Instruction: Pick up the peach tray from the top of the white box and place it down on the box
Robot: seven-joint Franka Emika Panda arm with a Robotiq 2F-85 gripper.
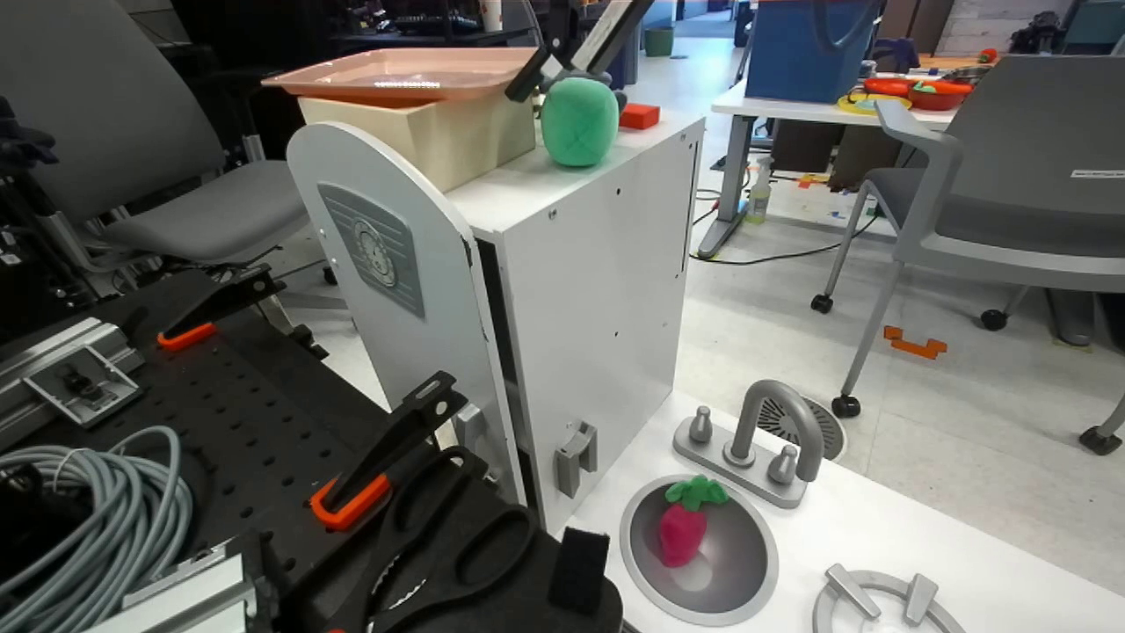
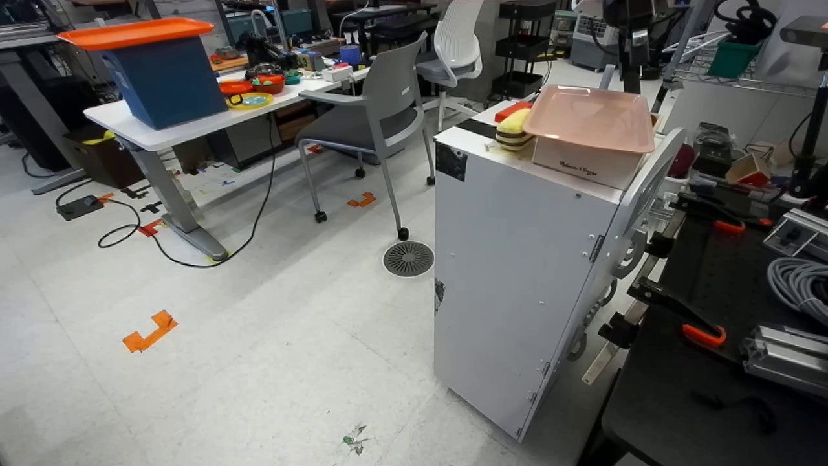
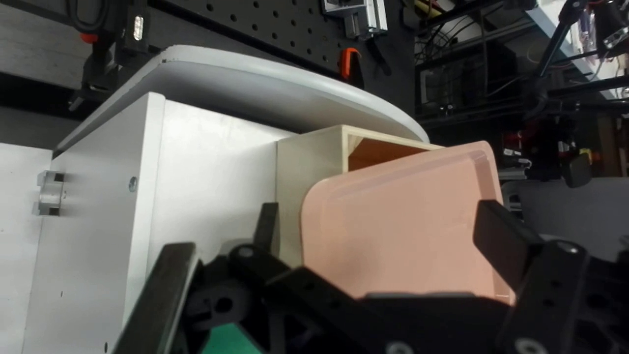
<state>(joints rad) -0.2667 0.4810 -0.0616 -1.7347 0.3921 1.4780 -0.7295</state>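
Peach in colour, the tray (image 3: pixel 393 216) is laid askew across a cream box (image 1: pixel 479 132), one corner of which is left uncovered; the cream box is carried on top of the white box (image 1: pixel 598 264). The claw (image 3: pixel 371 226) is spread wide and released, near the tray; in the wrist view one of its fingers (image 3: pixel 506 241) is seen across the tray's right rim, though whether the rim is touched cannot be told. In an exterior view a green ball (image 1: pixel 580 123) is seen on the white box, to the right of the cream box, and a red block (image 1: pixel 640 116) farther off.
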